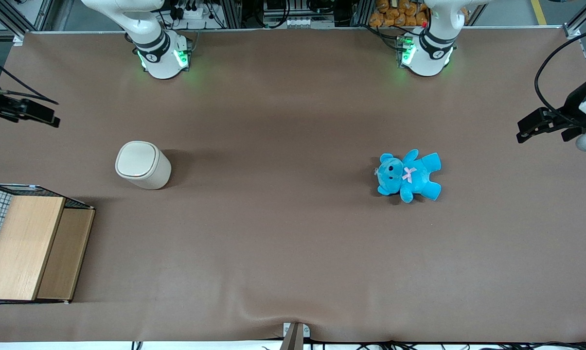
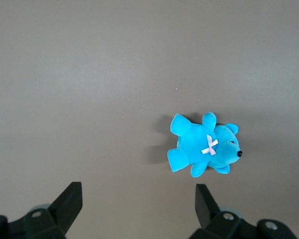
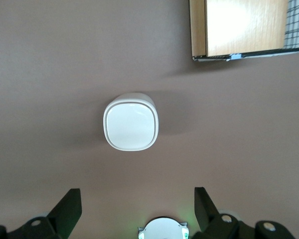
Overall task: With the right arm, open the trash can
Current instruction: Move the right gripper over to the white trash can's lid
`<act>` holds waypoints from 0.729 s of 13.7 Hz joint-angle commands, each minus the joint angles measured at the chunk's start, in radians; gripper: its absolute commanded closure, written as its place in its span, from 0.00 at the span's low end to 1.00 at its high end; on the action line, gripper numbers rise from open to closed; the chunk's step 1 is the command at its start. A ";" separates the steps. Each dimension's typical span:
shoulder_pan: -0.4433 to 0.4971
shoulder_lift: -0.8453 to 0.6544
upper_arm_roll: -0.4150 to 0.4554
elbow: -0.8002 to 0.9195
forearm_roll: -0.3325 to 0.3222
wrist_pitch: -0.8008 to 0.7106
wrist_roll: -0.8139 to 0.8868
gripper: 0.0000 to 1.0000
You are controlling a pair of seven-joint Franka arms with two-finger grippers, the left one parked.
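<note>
Standing upright on the brown table covering (image 1: pixel 283 243), the small cream-beige cylindrical trash can (image 1: pixel 144 166) was seen toward the working arm's end of the table, its rounded-square off-white flip lid (image 3: pixel 131 125) lying flat and shut. The right arm's slim black two-finger gripper (image 3: pixel 134 209) was held high above the table, apart from the can and touching nothing — its two black fingers (image 3: pixel 70 206) were spread wide with only bare table between them, and the lid was framed almost squarely under the wrist camera. In the front view the gripper (image 1: pixel 40 114) was found at the edge of the picture, farther from the front camera than the can. A light wooden box with a wire-mesh side (image 1: pixel 27 245) was set nearer to the front camera than the can, near it but not touching. A bright blue plush teddy bear with a pale pink bow (image 1: pixel 409 176) was laid on its back toward the parked arm's end of the table, well apart from the can. The white base of the right arm (image 1: pixel 160 56) was lit green at its foot.
</note>
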 commanded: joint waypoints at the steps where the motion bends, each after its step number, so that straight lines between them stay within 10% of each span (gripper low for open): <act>1: -0.003 -0.020 -0.004 -0.095 0.019 0.041 0.000 0.00; 3: -0.003 -0.047 -0.006 -0.190 0.028 0.099 0.001 0.01; 10: -0.006 -0.130 -0.016 -0.514 0.041 0.365 0.004 0.89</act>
